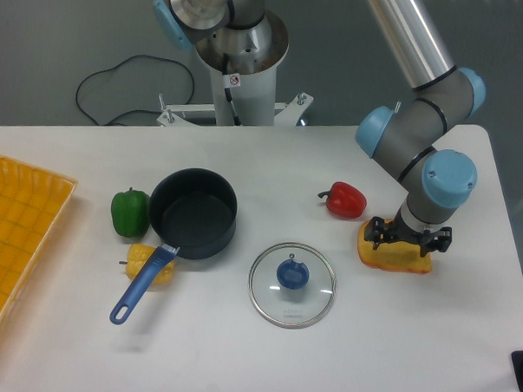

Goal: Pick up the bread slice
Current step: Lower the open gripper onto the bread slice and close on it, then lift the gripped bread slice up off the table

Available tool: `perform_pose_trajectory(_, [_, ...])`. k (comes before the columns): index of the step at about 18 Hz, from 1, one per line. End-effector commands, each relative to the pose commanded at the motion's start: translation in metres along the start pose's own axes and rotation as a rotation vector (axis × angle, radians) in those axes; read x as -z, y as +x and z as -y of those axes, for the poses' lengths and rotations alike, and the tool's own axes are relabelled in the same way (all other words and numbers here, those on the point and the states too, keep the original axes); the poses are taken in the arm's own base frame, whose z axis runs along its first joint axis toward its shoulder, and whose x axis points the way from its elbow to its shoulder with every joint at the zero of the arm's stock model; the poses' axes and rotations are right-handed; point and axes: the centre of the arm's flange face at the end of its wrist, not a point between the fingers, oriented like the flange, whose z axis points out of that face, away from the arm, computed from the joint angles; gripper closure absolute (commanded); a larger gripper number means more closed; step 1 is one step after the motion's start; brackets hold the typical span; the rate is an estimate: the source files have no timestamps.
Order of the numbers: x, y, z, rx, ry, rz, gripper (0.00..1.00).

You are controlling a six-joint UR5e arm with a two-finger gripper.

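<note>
One fixed camera looks steeply down across the table (237,351) toward the arm's base (241,65).

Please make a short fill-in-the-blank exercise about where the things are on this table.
1. The tool is directly above the ____ slice.
2. The pot has a ____ handle.
3. The glass lid lies on the table, not on the ____.
4. The red pepper lies just beside the bread slice, on the side toward the ____.

Answers: bread; blue; pot; pot

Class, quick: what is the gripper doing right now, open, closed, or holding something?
Gripper: down on the bread slice, fingers astride it; it is open.
</note>
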Motion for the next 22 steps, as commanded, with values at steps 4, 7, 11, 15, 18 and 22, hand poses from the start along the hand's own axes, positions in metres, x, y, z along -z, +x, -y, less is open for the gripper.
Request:
perform_pose_trajectory(4, [-0.003,-0.001,0.000,0.000,-0.002,-0.002,0.00])
perform_pose_trajectory(7, [-0.007,-0.003,-0.001,0.001,-0.005,-0.006,0.00])
perform_pose_trajectory(11, [-0.009,-0.005,-0.001,0.003,-0.003,-0.004,0.00])
perform_pose_trajectory(15, [-0.016,-0.004,-0.001,0.003,0.000,0.002,0.00])
perform_pose_trajectory(18, [-0.018,-0.003,-0.002,0.005,-0.001,0.001,0.00])
perform_pose_trajectory(22, [-0.018,-0.003,-0.001,0.006,-0.001,0.001,0.04])
